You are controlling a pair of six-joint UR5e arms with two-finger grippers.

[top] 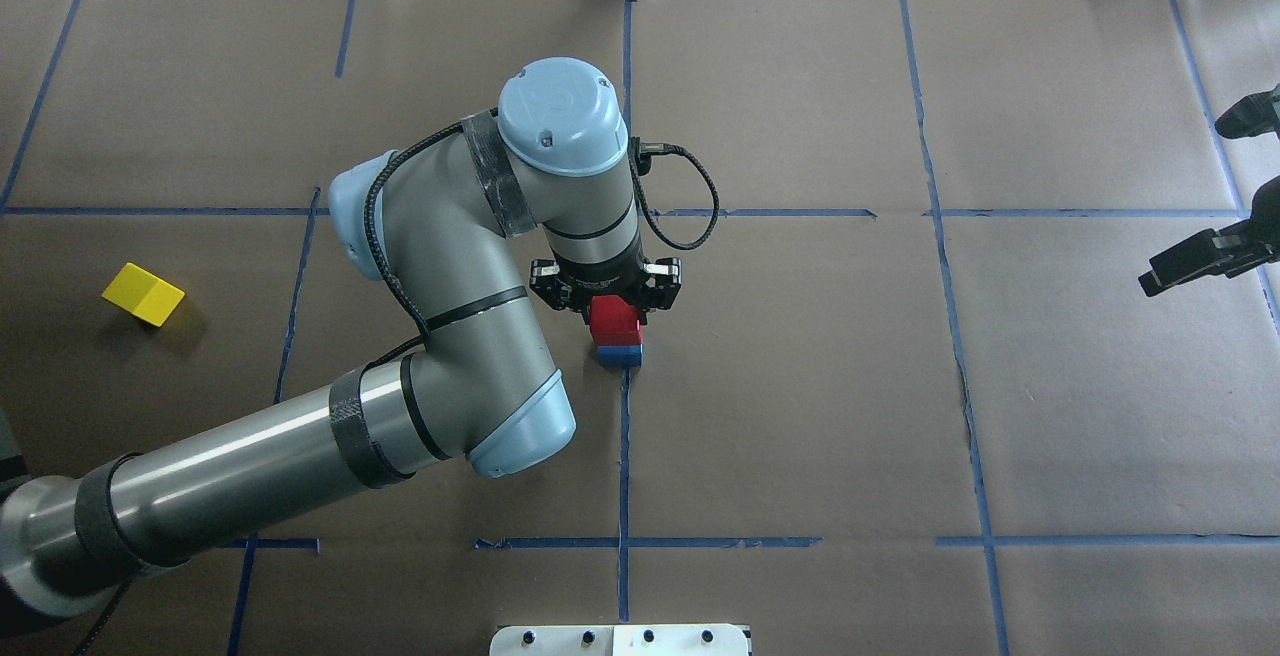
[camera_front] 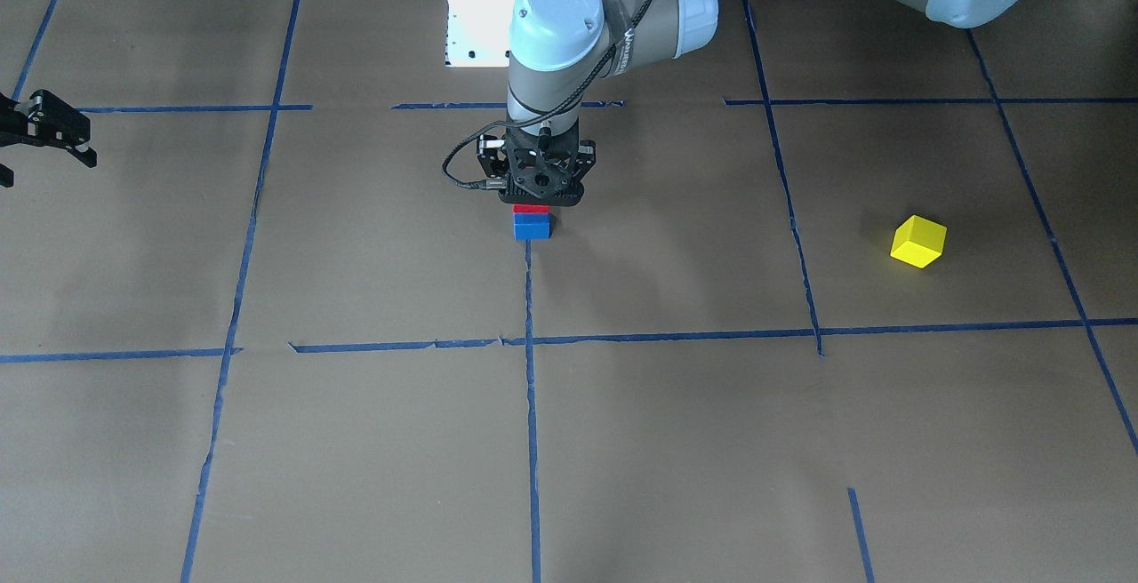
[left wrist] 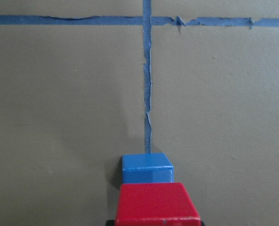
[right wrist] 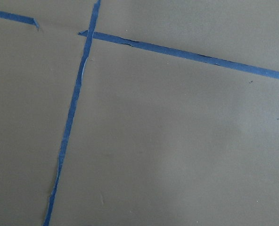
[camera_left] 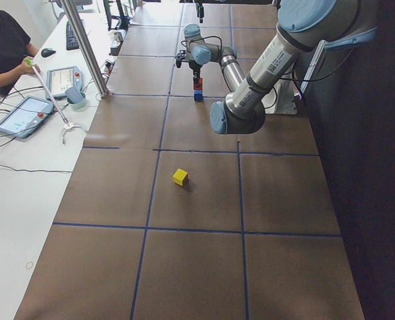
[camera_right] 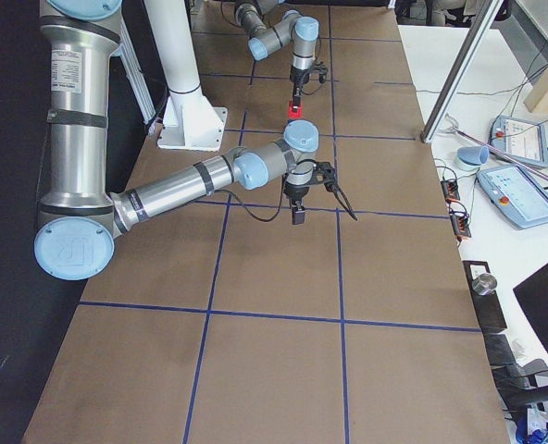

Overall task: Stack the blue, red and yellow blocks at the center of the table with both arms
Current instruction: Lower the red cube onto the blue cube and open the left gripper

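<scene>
Placing red on blue, that's the step as I read it. My left fingers (camera_front: 562, 195) are clamped on the red block (top: 613, 317), which is still just above the blue block (top: 619, 354) at the middle of the tabletop (top: 800, 416), right at the end of a blue tape line (top: 624, 456). From the front the two look close together. The left wrist view shows red roughly lined up over blue, though whether it's exactly centred I can't tell.

To do it well, I'd say: lower red until it's bearing on blue, then part the fingers only a little and evenly, so neither one nudges red sideways. Lift straight up, no twist or drag, until clear of the stack.

The yellow block (top: 143, 293) lies alone toward the left edge of the tabletop, well apart from the stack, turned at an angle to the tape grid, so the wrist probably needs rotating to grasp it.

My right fingers (camera_front: 62, 130) hang near the right edge, holding nothing; they're spread wide open.
</scene>
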